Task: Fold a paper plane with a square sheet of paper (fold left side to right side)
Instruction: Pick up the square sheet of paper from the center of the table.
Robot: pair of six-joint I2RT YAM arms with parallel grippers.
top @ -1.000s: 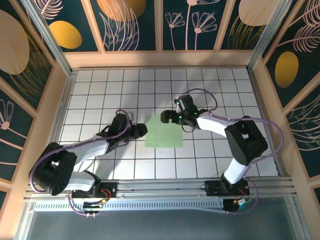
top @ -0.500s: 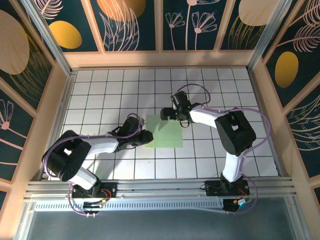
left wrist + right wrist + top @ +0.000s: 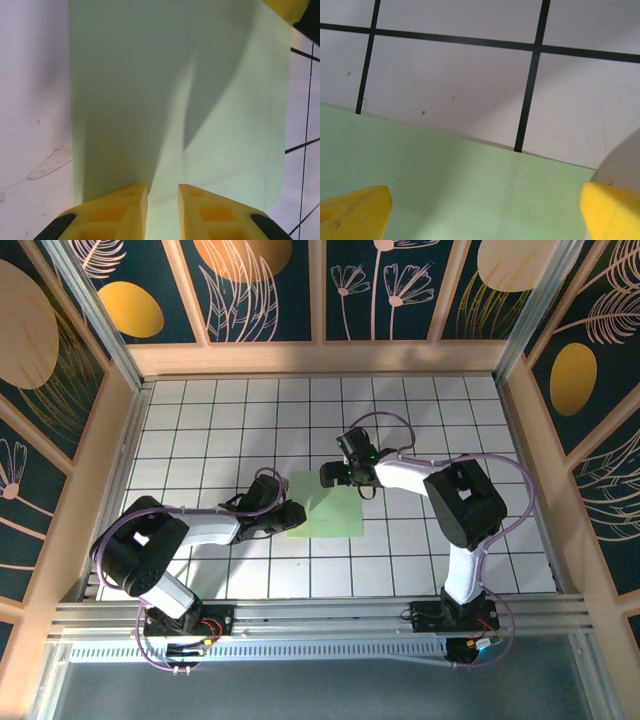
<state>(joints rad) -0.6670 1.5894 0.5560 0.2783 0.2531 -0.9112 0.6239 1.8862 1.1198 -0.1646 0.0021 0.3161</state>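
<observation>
Left wrist camera: the left end effector (image 3: 162, 200) holds its yellow pads nearly together; the square sheet of paper (image 3: 175, 90) stretches ahead, whether pinched I cannot tell; overhead, both arms reach low across the surface (image 3: 200, 430); the right end effector (image 3: 485, 212) is spread wide over the sheet's edge, fingertips cropped.

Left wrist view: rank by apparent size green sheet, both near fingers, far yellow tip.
1. sheet of paper
2. left gripper fingers, alike
3. right gripper fingertip, cropped by frame
</observation>
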